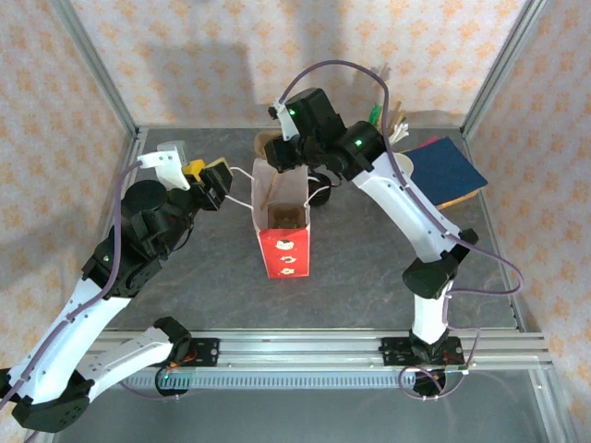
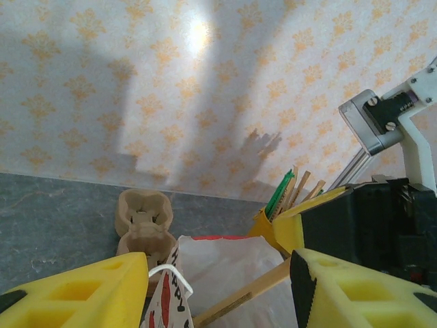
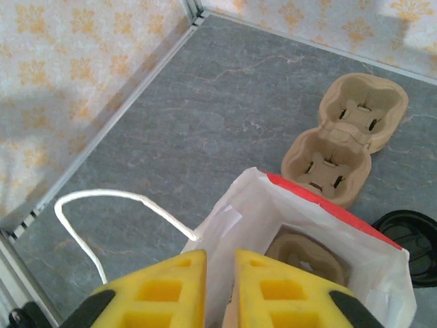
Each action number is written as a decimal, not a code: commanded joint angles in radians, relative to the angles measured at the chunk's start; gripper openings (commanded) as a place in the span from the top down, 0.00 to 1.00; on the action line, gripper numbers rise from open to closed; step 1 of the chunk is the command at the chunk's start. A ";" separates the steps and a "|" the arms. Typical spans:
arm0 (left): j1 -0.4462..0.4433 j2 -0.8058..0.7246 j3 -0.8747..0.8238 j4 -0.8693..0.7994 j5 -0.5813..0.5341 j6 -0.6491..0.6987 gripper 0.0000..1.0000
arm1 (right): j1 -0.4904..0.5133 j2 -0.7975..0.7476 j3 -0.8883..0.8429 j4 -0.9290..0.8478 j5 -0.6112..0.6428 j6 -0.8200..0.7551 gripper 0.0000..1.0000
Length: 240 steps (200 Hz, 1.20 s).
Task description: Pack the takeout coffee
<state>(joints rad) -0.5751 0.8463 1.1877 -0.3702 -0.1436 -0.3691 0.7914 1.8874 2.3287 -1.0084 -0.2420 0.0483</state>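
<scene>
Over the open paper bag [image 1: 283, 251], the right gripper [image 3: 220, 268] had its yellow fingers drawn almost together, with a thin wooden stick between them. A cardboard carrier [image 3: 305, 251] lay inside the bag. The takeout coffee [image 3: 413, 236], black lid on, stood outside the bag and just beside it on the table [image 1: 369, 268]. A second carrier [image 3: 345, 147] lay beyond the bag. The left gripper [image 2: 218, 280] was spread wide and gripped nothing. The left wrist view placed the bag's white cord handle [image 2: 171, 277] between its fingers.
</scene>
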 commanded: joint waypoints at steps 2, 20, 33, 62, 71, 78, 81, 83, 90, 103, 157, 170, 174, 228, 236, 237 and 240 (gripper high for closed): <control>0.008 -0.008 -0.010 -0.001 -0.014 -0.013 0.41 | 0.002 0.001 0.053 -0.028 0.062 -0.012 0.73; 0.008 -0.006 -0.007 0.000 -0.012 -0.014 0.41 | 0.002 -0.017 0.051 -0.011 0.091 -0.016 0.65; 0.008 -0.006 -0.010 0.002 -0.011 -0.017 0.41 | 0.003 -0.028 0.051 -0.004 0.157 -0.017 0.62; 0.008 -0.009 -0.017 0.002 -0.012 -0.022 0.41 | -0.012 -0.057 0.052 0.010 0.297 -0.015 0.58; 0.008 -0.006 -0.017 0.004 -0.012 -0.022 0.41 | -0.025 -0.070 0.041 0.019 0.321 -0.014 0.58; 0.007 -0.004 -0.018 0.005 -0.011 -0.022 0.41 | -0.038 -0.083 0.029 0.028 0.333 -0.011 0.58; 0.007 -0.003 -0.019 0.005 -0.012 -0.021 0.41 | -0.045 -0.089 0.023 0.033 0.336 -0.010 0.58; 0.007 -0.003 -0.019 0.006 -0.014 -0.020 0.41 | -0.050 -0.091 0.019 0.036 0.337 -0.008 0.58; 0.008 -0.001 -0.019 0.007 -0.015 -0.020 0.41 | -0.069 -0.101 0.006 0.044 0.348 -0.002 0.55; 0.008 0.002 -0.018 0.008 -0.022 -0.021 0.40 | -0.113 -0.127 -0.040 0.068 0.399 0.006 0.51; 0.008 0.032 -0.007 -0.017 -0.112 -0.040 0.37 | -0.517 -0.228 -0.275 0.190 0.316 0.111 0.37; 0.009 0.034 -0.007 -0.017 -0.161 -0.043 0.31 | -0.604 -0.236 -0.306 0.202 0.291 0.142 0.34; 0.009 0.036 -0.007 -0.016 -0.178 -0.044 0.29 | -0.628 -0.239 -0.322 0.208 0.293 0.150 0.34; 0.049 0.081 0.016 -0.025 -0.309 -0.042 0.12 | -0.877 -0.227 -0.555 0.341 0.305 0.219 0.25; 0.062 0.090 0.019 -0.032 -0.296 -0.040 0.12 | -0.899 -0.222 -0.583 0.357 0.323 0.225 0.23; 0.064 0.090 0.019 -0.032 -0.294 -0.040 0.12 | -0.901 -0.222 -0.587 0.360 0.325 0.225 0.23; 0.070 0.092 0.020 -0.034 -0.287 -0.040 0.12 | -0.908 -0.221 -0.601 0.370 0.329 0.223 0.23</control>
<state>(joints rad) -0.5388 0.9176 1.1774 -0.3779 -0.3904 -0.4141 -0.0715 1.6691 1.7897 -0.7193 0.0467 0.2272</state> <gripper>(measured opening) 0.878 0.754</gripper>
